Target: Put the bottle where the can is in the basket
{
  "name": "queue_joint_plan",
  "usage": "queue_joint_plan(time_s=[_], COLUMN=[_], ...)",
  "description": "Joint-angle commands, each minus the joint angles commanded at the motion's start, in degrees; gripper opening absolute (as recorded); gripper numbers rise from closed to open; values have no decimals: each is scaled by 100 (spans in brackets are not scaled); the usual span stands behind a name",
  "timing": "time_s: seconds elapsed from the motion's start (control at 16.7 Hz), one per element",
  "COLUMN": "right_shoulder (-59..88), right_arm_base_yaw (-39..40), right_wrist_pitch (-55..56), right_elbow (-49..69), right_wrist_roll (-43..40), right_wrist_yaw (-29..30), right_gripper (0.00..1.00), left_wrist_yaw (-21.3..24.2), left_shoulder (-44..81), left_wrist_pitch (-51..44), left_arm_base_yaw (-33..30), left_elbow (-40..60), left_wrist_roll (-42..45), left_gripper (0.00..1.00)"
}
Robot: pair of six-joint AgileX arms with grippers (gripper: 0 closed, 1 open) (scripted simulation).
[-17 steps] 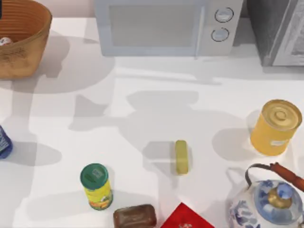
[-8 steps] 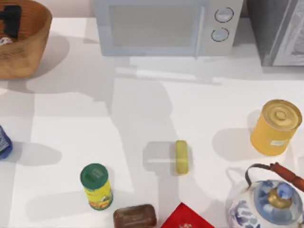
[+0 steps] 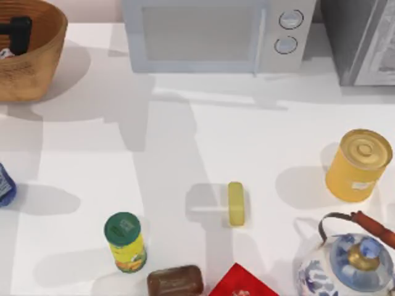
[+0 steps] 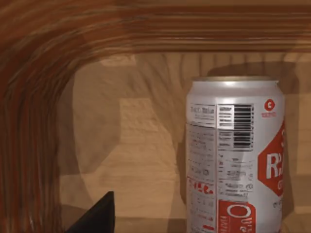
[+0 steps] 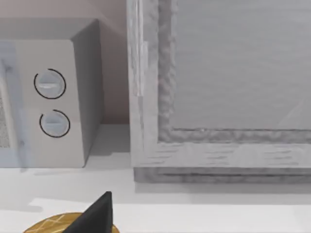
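top view: left gripper point(image 3: 18, 31) inside basket point(image 3: 43, 68) | can point(image 4: 233, 155) just beside fingers | fingers' state: cannot tell

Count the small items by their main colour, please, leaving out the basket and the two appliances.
Yellow: 3 (tin, green-lidded container, bar)
Blue: 1 (bottle)
White: 1 (can)
Blue-and-white: 1 (teapot)
Brown: 1 (block)
Red: 1 (flat packet)
Total: 8

Matte black left pincer point(image 3: 18, 32), pointed black fingertips point(image 4: 95, 216)
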Motion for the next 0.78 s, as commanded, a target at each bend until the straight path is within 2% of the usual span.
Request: queue_joint_plan(time_s=[0.78], right_shoulder=[0], right_arm_base_yaw=[0], right_wrist_pitch=[0], right_elbow=[0], right_wrist_roll=[0], right_wrist_yaw=[0], right_gripper=[100], left_wrist_yaw=[-9], left_shoulder=[635], left_wrist_pitch=[735], left_arm_base_yaw=[-64], left_elbow=[-94], left_wrist_roll=[-59], left_gripper=[100])
